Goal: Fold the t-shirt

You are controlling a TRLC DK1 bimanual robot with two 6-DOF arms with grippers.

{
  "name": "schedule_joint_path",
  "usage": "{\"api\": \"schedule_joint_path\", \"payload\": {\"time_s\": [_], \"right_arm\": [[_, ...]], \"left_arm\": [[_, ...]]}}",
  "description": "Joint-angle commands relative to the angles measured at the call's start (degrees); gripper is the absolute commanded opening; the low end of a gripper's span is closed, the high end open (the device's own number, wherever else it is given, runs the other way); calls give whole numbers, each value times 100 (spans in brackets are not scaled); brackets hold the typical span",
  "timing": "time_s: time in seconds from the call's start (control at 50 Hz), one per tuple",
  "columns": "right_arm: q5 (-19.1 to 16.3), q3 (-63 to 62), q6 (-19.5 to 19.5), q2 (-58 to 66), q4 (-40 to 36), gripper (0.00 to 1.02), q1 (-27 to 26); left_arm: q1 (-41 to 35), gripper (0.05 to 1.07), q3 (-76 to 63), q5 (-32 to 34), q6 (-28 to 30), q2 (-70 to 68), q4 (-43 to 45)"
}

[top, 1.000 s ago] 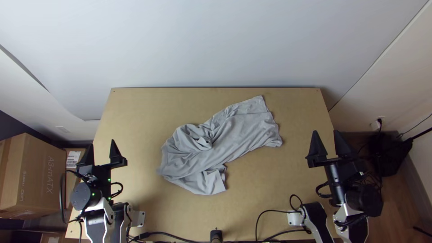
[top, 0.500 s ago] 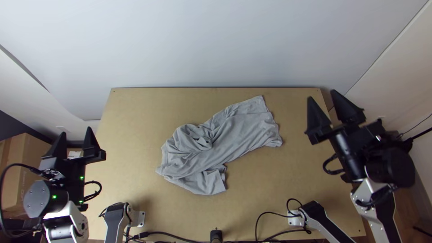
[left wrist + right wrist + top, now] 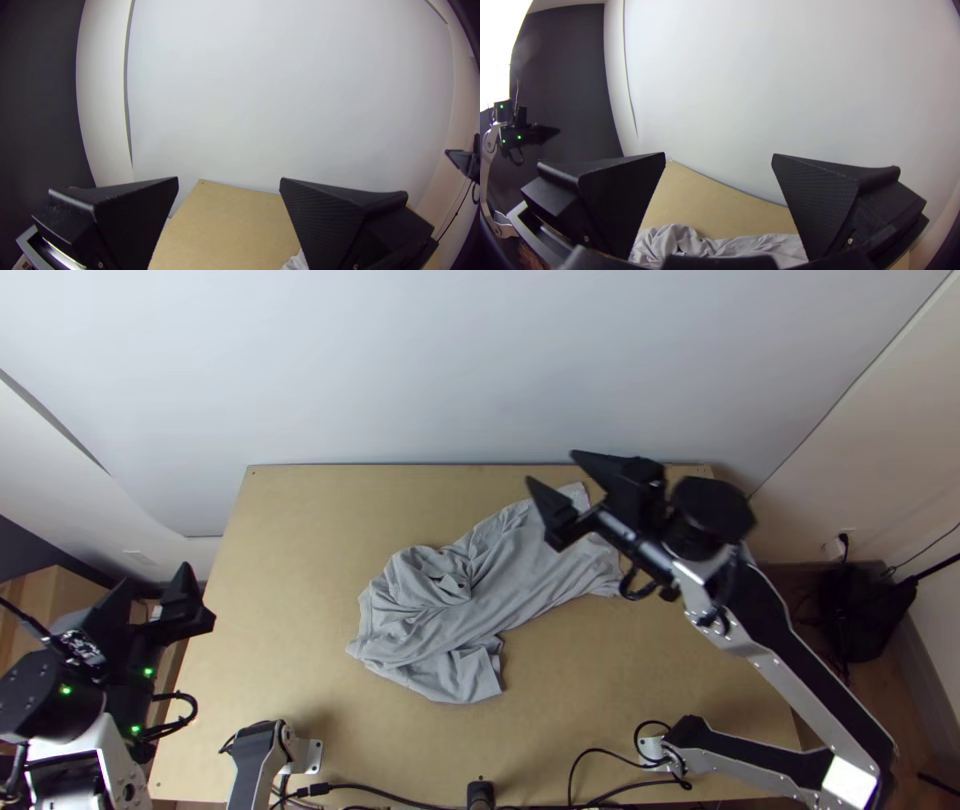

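A grey t-shirt (image 3: 530, 575) lies bunched and wrinkled across the middle of the table, stretching from lower left to upper right in the top view. Above its upper right end is my right gripper (image 3: 551, 472), open and holding nothing. My left gripper (image 3: 157, 575) stands open over the table's left edge, well away from the cloth. In the left wrist view the left gripper (image 3: 229, 179) has its fingers wide apart. The right wrist view has the right gripper (image 3: 718, 154) spread wide, with part of the t-shirt (image 3: 680, 242) low between its fingers.
The wooden table (image 3: 300, 530) has bare surface around the cloth. Behind it rises a pale wall (image 3: 480, 360). A cardboard box (image 3: 50, 590) stands beyond the left edge. Cables (image 3: 590, 770) run along the near edge.
The right gripper has swung up and leftward from the table's right side to over the cloth's upper right end. The left gripper has shifted left. The t-shirt has not moved.
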Motion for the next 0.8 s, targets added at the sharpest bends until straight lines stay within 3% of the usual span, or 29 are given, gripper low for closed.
{"api": "schedule_joint_path", "payload": {"time_s": [0.0, 0.28, 0.52, 0.78], "right_arm": [[28, 544, -113, 662, -276, 98, 273], [19, 1819, 37, 2595, -1164, 98, 1161], [-43, 2926, 547, 3993, -1858, 98, 1680], [-921, 3955, 1698, 5223, -2500, 98, 1785]], "left_arm": [[47, 103, 370, -103, -164, 60, -211], [56, 103, 370, -147, -252, -72, -870], [29, 103, 115, -103, -208, -107, -949], [-15, 103, -60, -85, -138, -98, -1072]]}}
